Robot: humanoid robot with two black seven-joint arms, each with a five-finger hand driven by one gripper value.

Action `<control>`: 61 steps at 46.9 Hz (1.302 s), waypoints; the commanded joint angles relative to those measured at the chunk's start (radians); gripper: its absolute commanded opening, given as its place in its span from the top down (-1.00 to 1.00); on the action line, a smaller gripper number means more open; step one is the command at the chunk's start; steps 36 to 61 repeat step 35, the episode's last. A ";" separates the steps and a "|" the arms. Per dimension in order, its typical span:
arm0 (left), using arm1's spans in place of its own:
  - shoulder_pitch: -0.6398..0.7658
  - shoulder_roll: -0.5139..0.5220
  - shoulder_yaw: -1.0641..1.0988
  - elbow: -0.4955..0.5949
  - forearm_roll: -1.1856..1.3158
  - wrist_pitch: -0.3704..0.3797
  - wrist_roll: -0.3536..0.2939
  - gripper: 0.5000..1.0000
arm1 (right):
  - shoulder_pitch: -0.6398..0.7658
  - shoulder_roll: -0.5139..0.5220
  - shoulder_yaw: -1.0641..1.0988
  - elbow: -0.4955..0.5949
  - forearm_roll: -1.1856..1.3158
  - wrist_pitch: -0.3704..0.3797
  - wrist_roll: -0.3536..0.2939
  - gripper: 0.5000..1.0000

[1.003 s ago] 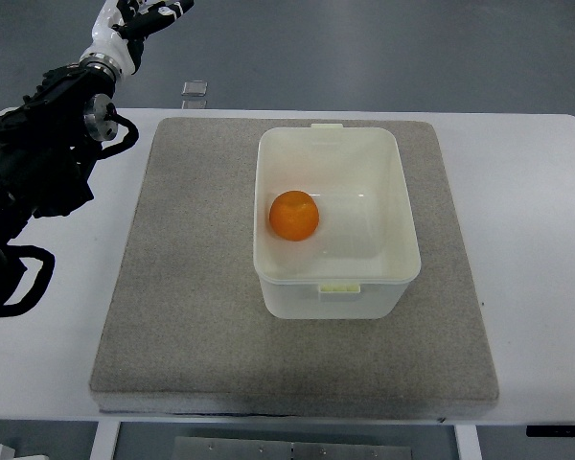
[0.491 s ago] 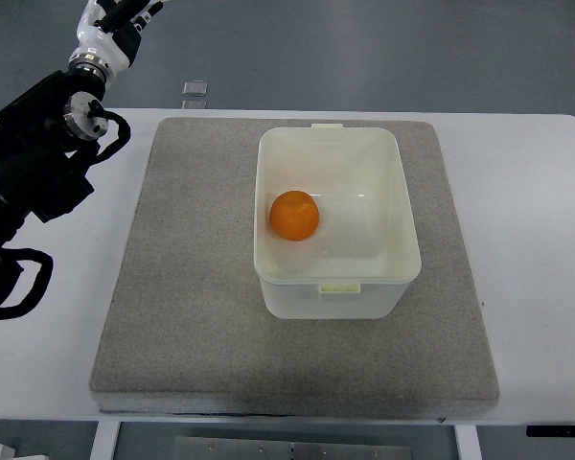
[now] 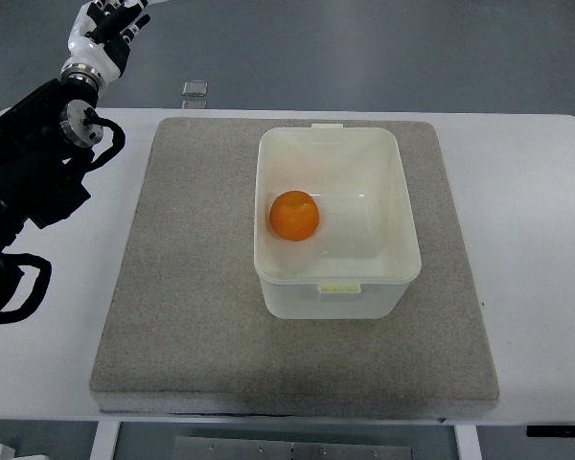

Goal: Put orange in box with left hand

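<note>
The orange lies inside the white plastic box, on its floor toward the left wall. The box stands on a grey felt mat. My left arm, black with a white wrist, comes in from the left edge and reaches up to the top left corner. Its hand is beyond the table's far edge, well away from the box, with the fingers relaxed and nothing in them. Part of the hand is cut off by the top of the picture. The right arm is out of view.
The mat lies on a white table. A small clear square object sits at the table's far edge, just behind the mat's left corner. Grey floor shows beyond the table.
My left hand has drawn further left and up, toward the top left corner. The orange and the box have stayed where they were.
</note>
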 commanded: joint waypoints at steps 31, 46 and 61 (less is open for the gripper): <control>0.018 -0.010 0.001 -0.010 0.004 0.010 0.000 -0.96 | 0.000 0.000 0.000 0.000 0.000 0.000 0.000 -0.78; 0.021 -0.010 0.001 -0.010 0.004 0.012 0.000 -0.96 | 0.000 0.000 -0.002 0.000 0.002 0.000 0.000 -0.78; 0.021 -0.010 0.001 -0.010 0.004 0.012 0.000 -0.96 | 0.000 0.000 -0.002 0.000 0.002 0.000 0.000 -0.78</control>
